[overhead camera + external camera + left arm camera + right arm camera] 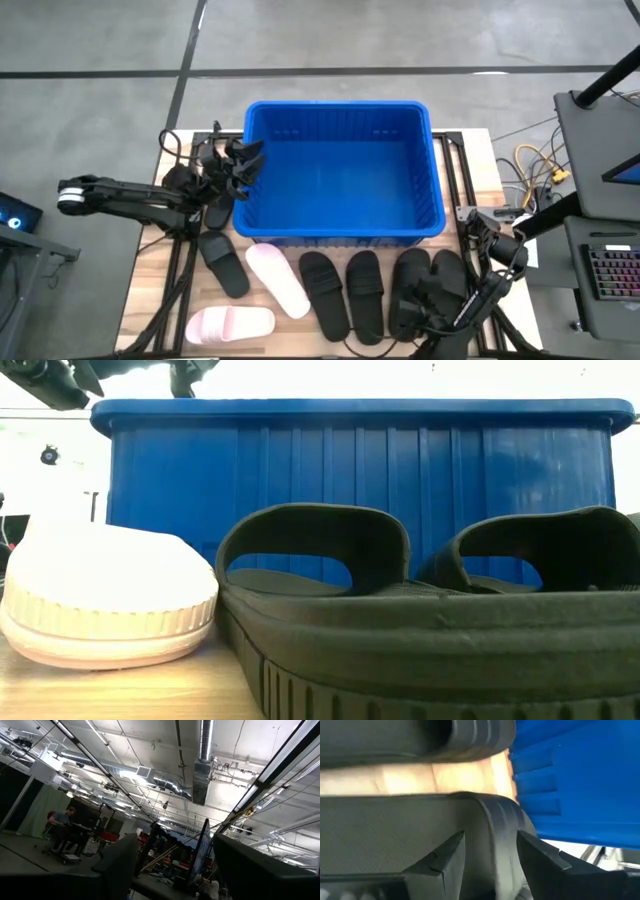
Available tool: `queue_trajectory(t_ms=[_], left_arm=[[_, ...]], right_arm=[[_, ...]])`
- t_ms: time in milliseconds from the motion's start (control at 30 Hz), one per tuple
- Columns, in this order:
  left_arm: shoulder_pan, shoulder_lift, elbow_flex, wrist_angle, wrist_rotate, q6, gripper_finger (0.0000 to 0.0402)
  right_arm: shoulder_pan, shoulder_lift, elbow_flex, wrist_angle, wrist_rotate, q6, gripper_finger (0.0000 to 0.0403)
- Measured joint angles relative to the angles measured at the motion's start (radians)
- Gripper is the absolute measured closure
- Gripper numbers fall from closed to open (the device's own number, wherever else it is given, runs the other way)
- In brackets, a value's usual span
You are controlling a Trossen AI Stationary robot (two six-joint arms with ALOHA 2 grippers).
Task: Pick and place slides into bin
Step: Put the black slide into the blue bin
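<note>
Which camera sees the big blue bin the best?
The high view: it shows the whole blue bin, open and empty. The low view shows only one ribbed side wall, and the right wrist view catches just a corner. The left wrist view misses it.
</note>
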Motion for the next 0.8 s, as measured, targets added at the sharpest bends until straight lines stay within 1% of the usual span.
queue_trajectory(t_ms=[233, 333, 400, 533, 733, 800], left_arm=[[0.0, 0.016, 0.0, 0.003, 0.0, -0.001, 0.0155], [0.0, 0.021, 0.0, -0.003, 0.0, -0.001, 0.0155], [0.0, 0.021, 0.0, 0.002, 0.0, -0.001, 0.0155], [0.0, 0.022, -0.001, -0.001, 0.0, -0.048, 0.0155], [0.0, 0.025, -0.001, 0.001, 0.0, -0.05, 0.0155], [0.0, 0.024, -0.001, 0.001, 0.0, -0.05, 0.0155]], right_arm=[[-0.003, 0.0, -0.094, 0.006, -0.001, -0.008, 0.0242], [-0.01, 0.0, -0.131, 0.006, -0.002, 0.046, 0.0243], [-0.012, 0.0, -0.145, 0.006, -0.01, 0.08, 0.025], [-0.011, 0.0, -0.155, 0.009, -0.01, 0.136, 0.0286], [-0.011, 0.0, -0.156, 0.003, -0.011, 0.203, 0.0374], [-0.012, -0.003, -0.15, 0.002, -0.012, 0.204, 0.0387]])
